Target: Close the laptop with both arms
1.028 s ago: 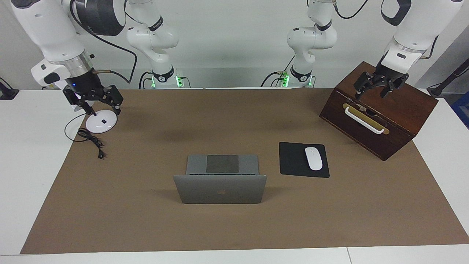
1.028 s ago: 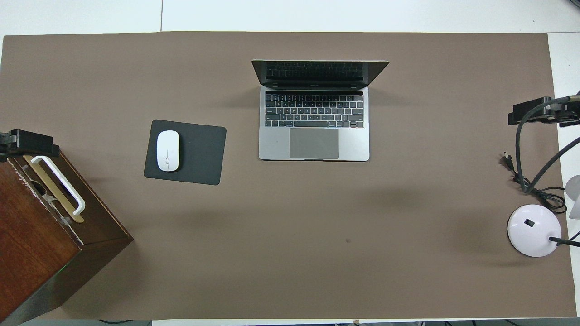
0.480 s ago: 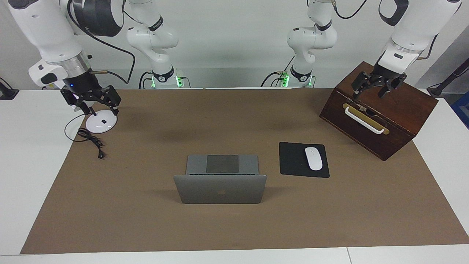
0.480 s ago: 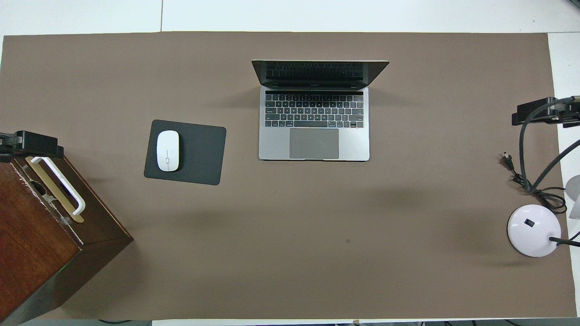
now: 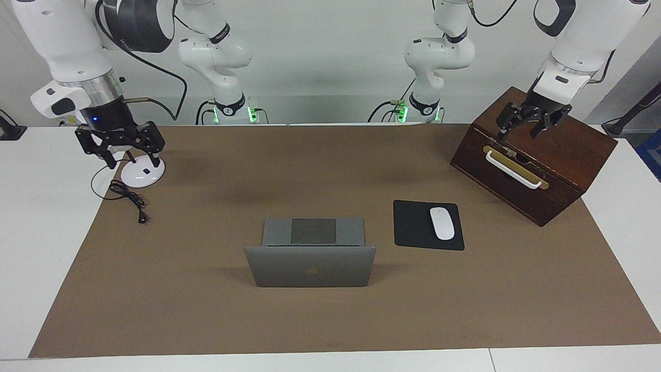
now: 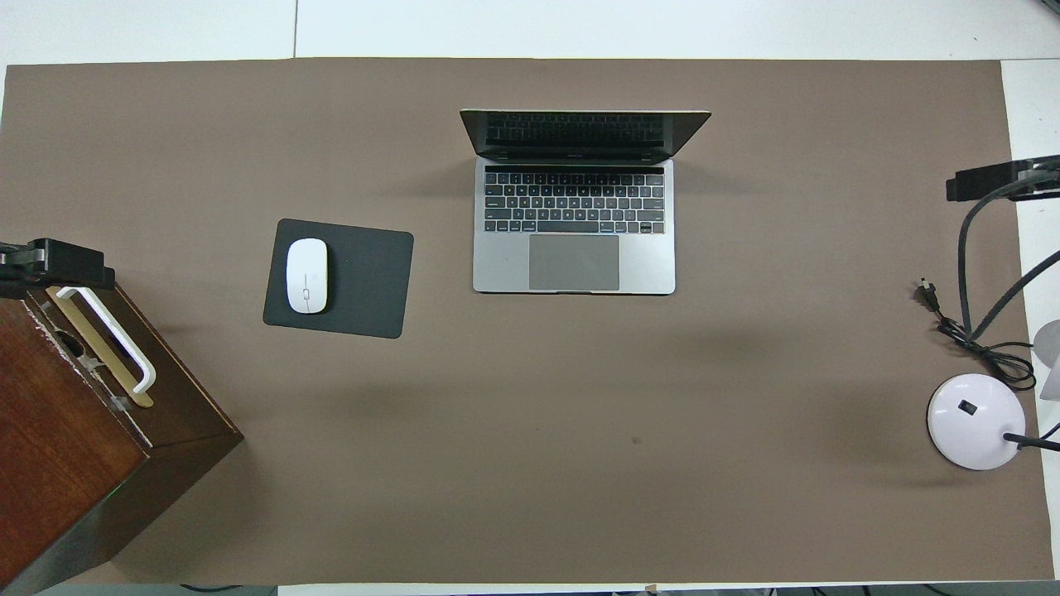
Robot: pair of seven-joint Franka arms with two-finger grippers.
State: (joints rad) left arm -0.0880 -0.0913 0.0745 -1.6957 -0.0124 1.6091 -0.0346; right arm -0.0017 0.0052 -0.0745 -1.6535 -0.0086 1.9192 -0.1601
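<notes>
1. Across the table from the robots, in the facing view:
   - The laptop stands open at the middle of the brown mat. Its grey lid is upright, with the back and dark logo showing.
   - The right gripper hangs over a white lamp base at the right arm's end, fingers spread apart and holding nothing.
   - The left gripper hangs over a wooden box at the left arm's end, fingers also apart and empty.
   - From each gripper the laptop lies inward toward the table's middle and farther out from the robots, well apart from both.
   - A black mouse pad with a white mouse lies between the left gripper and the laptop.

2. Above the robots' end, in the overhead view:
   - The laptop shows its keyboard and trackpad, with the screen standing along the edge farthest from the robots.
   - The lid's long top edge runs from one arm's end of the table toward the other.
   - Only the tip of the left gripper shows, over the box.
   - The tip of the right gripper shows past the lamp base.
   - The laptop sits between the two grippers, and the right one looks somewhat nearer to it.
   - Closing the lid likely needs both grippers brought inward to its top edge, one toward each end, to push it down toward the robots.
</notes>
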